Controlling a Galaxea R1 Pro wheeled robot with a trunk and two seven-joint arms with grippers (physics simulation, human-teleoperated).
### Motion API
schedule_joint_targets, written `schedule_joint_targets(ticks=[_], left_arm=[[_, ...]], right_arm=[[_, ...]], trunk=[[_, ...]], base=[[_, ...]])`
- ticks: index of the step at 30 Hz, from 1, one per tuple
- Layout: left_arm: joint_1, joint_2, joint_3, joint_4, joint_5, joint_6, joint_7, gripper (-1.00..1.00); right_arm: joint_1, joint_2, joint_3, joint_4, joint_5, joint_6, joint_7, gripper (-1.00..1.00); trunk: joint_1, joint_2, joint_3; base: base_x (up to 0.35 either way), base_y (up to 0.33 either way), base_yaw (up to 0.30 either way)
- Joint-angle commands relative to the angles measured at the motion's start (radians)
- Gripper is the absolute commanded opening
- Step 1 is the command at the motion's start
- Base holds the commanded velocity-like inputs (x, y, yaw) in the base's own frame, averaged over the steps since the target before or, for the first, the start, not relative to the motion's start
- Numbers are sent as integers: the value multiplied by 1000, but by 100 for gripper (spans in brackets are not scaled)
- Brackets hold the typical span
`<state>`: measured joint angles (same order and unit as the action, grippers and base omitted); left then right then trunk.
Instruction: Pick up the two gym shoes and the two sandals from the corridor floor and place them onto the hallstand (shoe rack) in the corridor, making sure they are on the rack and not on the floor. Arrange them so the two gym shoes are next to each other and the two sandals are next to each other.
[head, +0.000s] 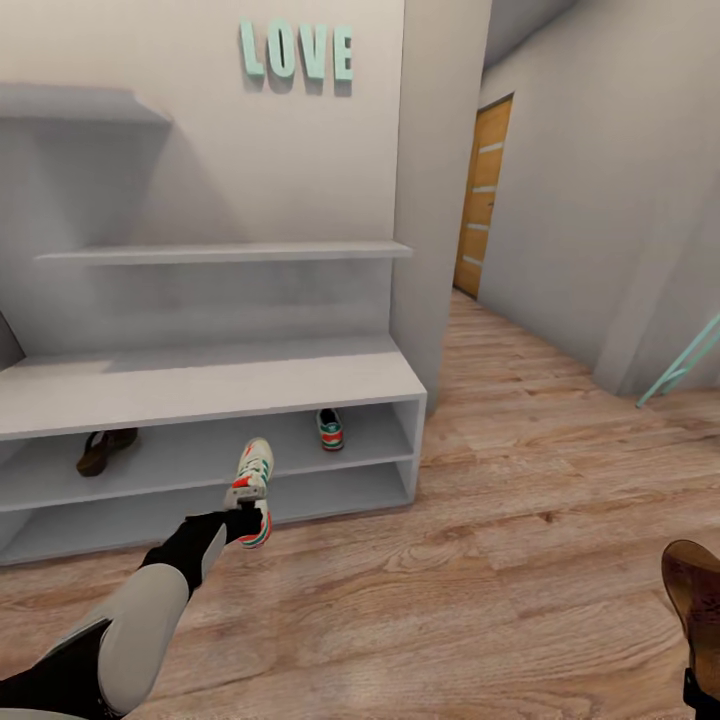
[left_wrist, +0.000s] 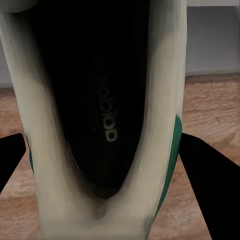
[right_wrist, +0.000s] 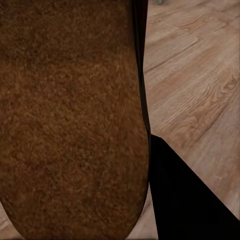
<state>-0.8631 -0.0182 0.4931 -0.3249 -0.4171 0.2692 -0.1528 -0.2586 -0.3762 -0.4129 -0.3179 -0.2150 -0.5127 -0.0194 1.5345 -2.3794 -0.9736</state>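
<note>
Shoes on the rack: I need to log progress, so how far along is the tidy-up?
Done: one sandal and one gym shoe sit far apart on the rack's upper low shelf. In hand: the left hand holds the second gym shoe, the right hand the second sandal. Left: shelve both beside their mates.

The right gripper (head: 703, 690) sits cut off at the head view's lower right corner, so its grip can't be read there. The sandal (head: 697, 588) above it loses its far side to the right edge. In the right wrist view that sandal (right_wrist: 70, 120) runs off 3 edges, hiding 1 finger; the other finger (right_wrist: 185, 200) shows dark. On the rack, the first sandal (head: 104, 449) is half tucked under the bench top (head: 200, 385), and the sneaker (head: 330, 428) there shows its heel alone.
</note>
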Motion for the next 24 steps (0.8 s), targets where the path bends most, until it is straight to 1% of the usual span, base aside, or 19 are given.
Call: schedule_joint_targets(ticks=[1,10,16,24], left_arm=[[0,-1,8,-3,-9,6,-8,-100],[-1,0,6,-3,-10,7,-8,-100],[1,0,5,-3,-11,6,-8,-100],[4,0,6,-3,-11,5,-6,-100]], right_arm=[[-1,0,2,0,-7,-3,1,-100],[-1,0,2,0,-7,-3,1,-100],[-1,0,2,1,-7,-4,1,-100],[-1,2,2,2,-6,-4,1,-100]], trunk=[[4,-8,-6],[38,-71,-48],[38,-71,-55],[38,-71,-56]], base=[[0,0,0],[0,0,0],[0,0,0],[0,0,0]])
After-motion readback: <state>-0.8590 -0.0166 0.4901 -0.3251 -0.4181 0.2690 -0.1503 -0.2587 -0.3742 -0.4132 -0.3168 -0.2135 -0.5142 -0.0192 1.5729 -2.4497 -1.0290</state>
